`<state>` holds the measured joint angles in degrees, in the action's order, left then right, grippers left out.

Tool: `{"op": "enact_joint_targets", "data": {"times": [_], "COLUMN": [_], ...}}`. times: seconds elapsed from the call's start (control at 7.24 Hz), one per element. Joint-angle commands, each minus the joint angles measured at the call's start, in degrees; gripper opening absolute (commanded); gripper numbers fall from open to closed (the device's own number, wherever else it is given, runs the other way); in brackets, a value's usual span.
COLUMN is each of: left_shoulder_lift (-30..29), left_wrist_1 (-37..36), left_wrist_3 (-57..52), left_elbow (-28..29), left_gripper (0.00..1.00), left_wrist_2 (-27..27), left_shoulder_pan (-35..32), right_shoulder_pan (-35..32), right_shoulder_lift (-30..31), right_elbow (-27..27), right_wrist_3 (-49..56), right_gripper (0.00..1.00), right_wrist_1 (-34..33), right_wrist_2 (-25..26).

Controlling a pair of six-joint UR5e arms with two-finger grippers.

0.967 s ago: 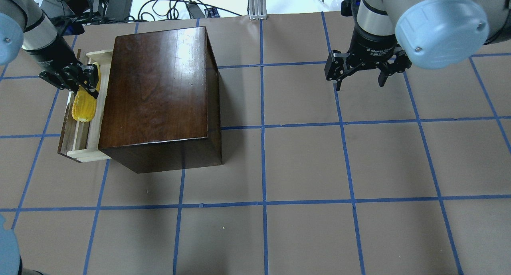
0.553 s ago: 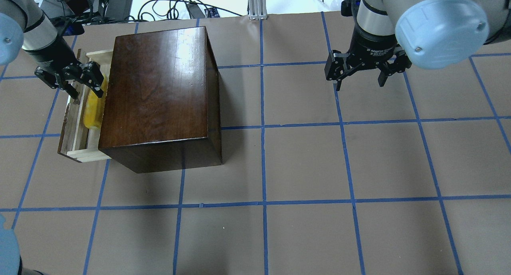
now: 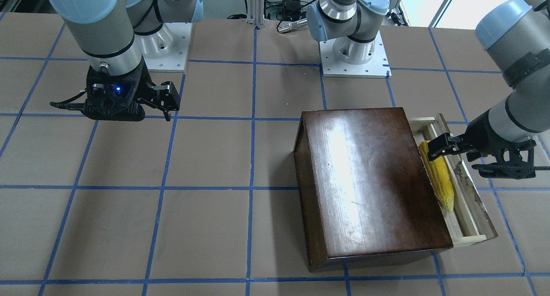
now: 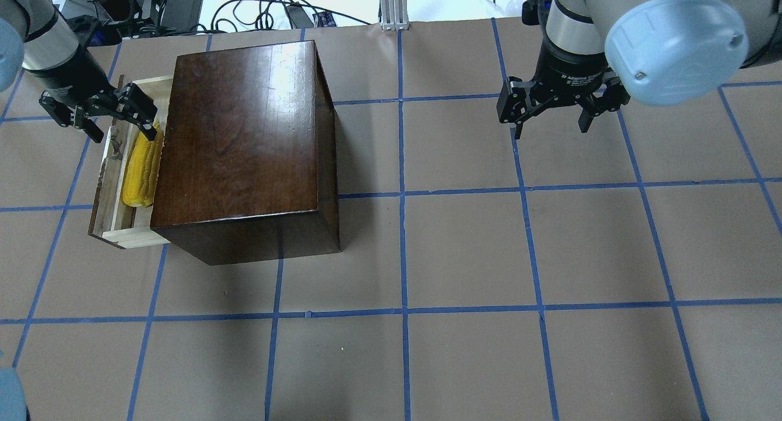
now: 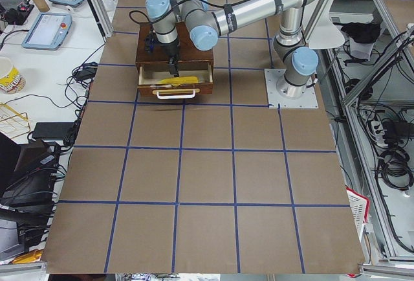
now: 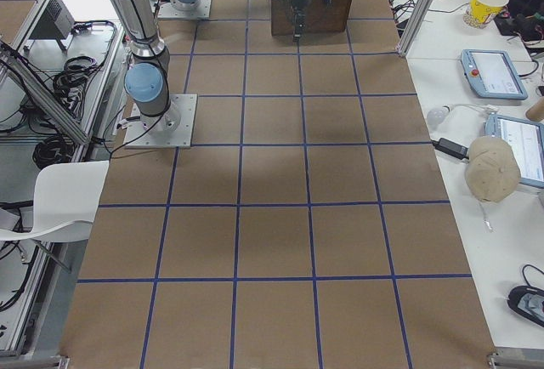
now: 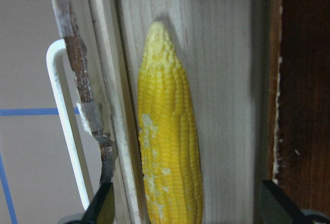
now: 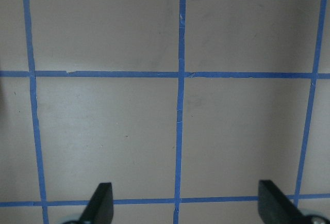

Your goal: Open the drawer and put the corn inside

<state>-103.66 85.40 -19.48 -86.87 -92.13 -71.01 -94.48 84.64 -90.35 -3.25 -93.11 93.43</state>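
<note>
The corn (image 4: 142, 164) lies lengthwise in the open drawer (image 4: 131, 236), against its front panel, a little apart from the glossy dark-brown box (image 4: 244, 134). It also shows in the front view (image 3: 438, 175) and fills the left wrist view (image 7: 167, 146), pale tip away from the camera, on the drawer's pale wood floor (image 7: 232, 79). My left gripper (image 4: 119, 128) is open and empty, above the corn's thick end and apart from it. My right gripper (image 4: 550, 128) is open and empty over bare table at the far right, with only taped paper under it in the right wrist view (image 8: 185, 208).
The drawer's white wire handle (image 7: 64, 131) sticks out from its worn dark front panel (image 3: 483, 210). The box stands on brown paper with a blue tape grid. Cables and an aluminium post (image 4: 391, 5) lie beyond the table's far edge.
My left gripper has opened and let go of the corn, which dropped into the drawer beside the box. The gripper has risen. The right arm has not moved.
</note>
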Motion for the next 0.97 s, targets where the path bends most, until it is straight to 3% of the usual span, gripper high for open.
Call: {"op": "enact_joint_targets", "data": {"times": [0.0,0.41,0.69,0.83], "left_shoulder_lift": [3.62,7.85,11.27,13.81], "left_wrist_1": [2.82,2.93,3.19,4.41], "left_wrist_3": [6.07,20.15,21.77,21.6], "left_elbow": [2.13,3.28,1.45,-0.39], "left_gripper": [1.0,1.0,1.0,1.0], "left_wrist_2": [0.46,0.46,-0.33,-0.42], "left_shoulder_pan": [-4.54,-16.67,-22.92,-22.86], "right_shoulder_pan": [0.0,0.0,0.0,0.0], "right_shoulder_lift": [0.0,0.0,0.0,0.0], "right_elbow": [0.0,0.0,0.0,0.0], "right_wrist_3": [0.0,0.0,0.0,0.0], "right_gripper": [1.0,1.0,1.0,1.0], "right_wrist_1": [-0.05,0.04,0.04,0.04], "right_wrist_2": [0.0,-0.09,-0.09,-0.09]}}
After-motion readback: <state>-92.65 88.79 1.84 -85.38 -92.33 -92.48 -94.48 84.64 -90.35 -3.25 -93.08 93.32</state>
